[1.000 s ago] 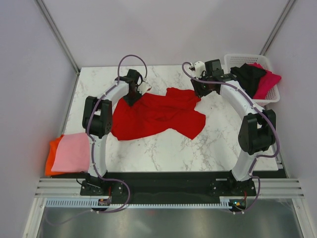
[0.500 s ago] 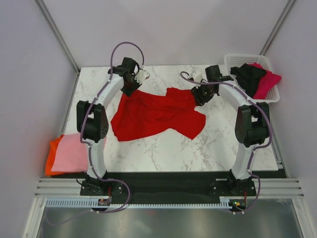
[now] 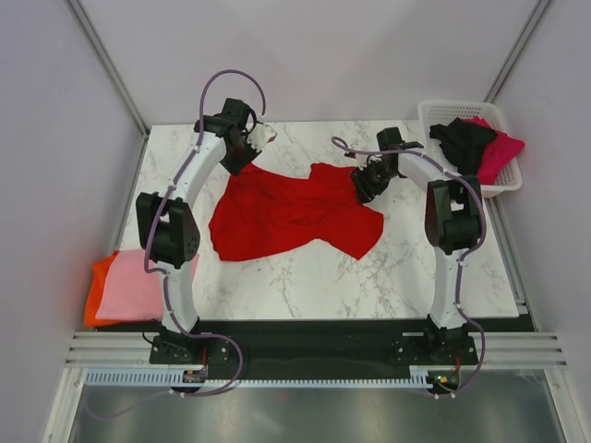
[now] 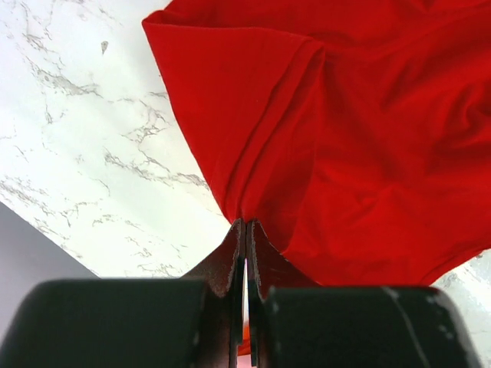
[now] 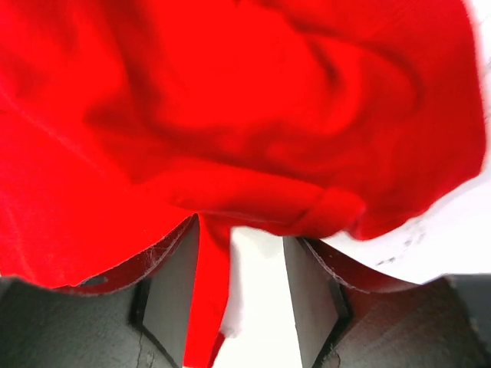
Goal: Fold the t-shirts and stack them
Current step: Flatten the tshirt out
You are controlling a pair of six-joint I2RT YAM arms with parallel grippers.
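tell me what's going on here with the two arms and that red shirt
Two robot arms are handling a rumpled red t-shirt on the marble table. The left gripper is shut on its far left edge; the right gripper has its fingers open, with cloth between them, at its far right. A pink t-shirt lies folded on an orange t-shirt at the table's left edge.

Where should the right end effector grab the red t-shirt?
Likely the rolled edge at the far right of the red t-shirt, lying inside the open right end effector: descend from above. The left end effector pinches the far-left corner.
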